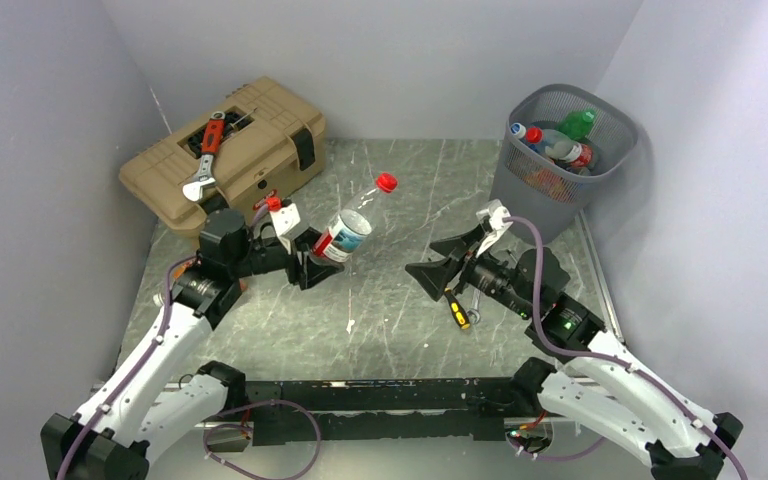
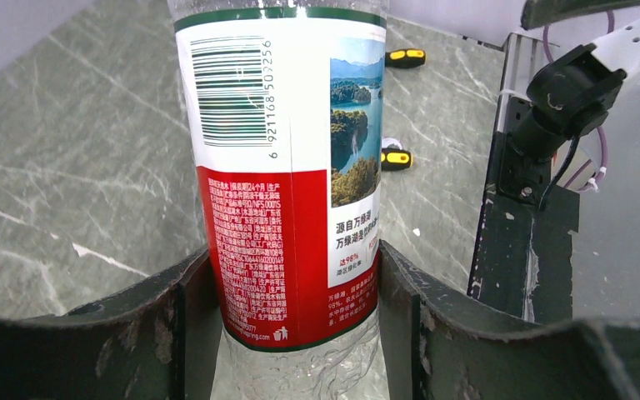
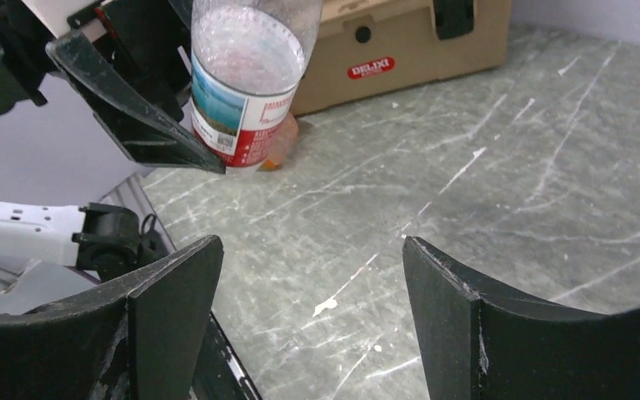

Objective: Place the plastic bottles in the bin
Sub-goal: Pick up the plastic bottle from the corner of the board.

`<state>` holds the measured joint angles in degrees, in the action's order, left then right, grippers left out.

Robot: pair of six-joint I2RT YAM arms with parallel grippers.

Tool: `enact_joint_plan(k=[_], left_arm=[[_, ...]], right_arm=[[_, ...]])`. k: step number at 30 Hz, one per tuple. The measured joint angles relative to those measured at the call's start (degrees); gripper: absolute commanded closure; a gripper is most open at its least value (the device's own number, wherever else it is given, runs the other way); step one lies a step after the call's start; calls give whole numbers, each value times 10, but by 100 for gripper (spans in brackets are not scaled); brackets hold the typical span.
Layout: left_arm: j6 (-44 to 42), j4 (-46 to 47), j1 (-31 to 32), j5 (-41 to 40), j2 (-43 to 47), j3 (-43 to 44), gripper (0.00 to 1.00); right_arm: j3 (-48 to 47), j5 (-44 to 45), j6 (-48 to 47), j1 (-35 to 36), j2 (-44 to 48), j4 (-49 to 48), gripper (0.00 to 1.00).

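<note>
A clear plastic bottle (image 1: 352, 226) with a red cap and a red-and-white label hangs tilted over the table, cap pointing up and right. My left gripper (image 1: 322, 262) is shut on its lower body; in the left wrist view both fingers press the bottle (image 2: 287, 200) just above its base. My right gripper (image 1: 452, 260) stands open and empty to the right of it, pointing left; the right wrist view shows the bottle (image 3: 246, 83) ahead and bare table between the fingers. The grey mesh bin (image 1: 558, 150) at the back right holds several bottles.
A tan toolbox (image 1: 225, 160) with a red-handled wrench on its lid sits at the back left. A yellow-and-black screwdriver (image 1: 455, 308) lies on the table under my right gripper. A black rail (image 1: 360, 395) runs along the near edge. Walls close in on the left, right and back.
</note>
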<state>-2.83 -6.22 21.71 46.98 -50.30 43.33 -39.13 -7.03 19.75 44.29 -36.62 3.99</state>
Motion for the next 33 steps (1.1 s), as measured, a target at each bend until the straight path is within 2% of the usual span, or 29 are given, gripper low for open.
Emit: enact_joint_plan(k=[10,19,22,33], left_arm=[[-10,11,43,-13,22,0,100],[-16,8,64,-25,21,0,100],[-21,8,69,-29,21,0,100],[-26,8,79,-43,22,0,100]], right_arm=[[-90,-40,-7,0,-41,4,5],[-155,-41,-2,0,-83,-1,4],[-170,-42,16,0,-105,-20,6],[-184,-70,110,0,-189,-91,24]])
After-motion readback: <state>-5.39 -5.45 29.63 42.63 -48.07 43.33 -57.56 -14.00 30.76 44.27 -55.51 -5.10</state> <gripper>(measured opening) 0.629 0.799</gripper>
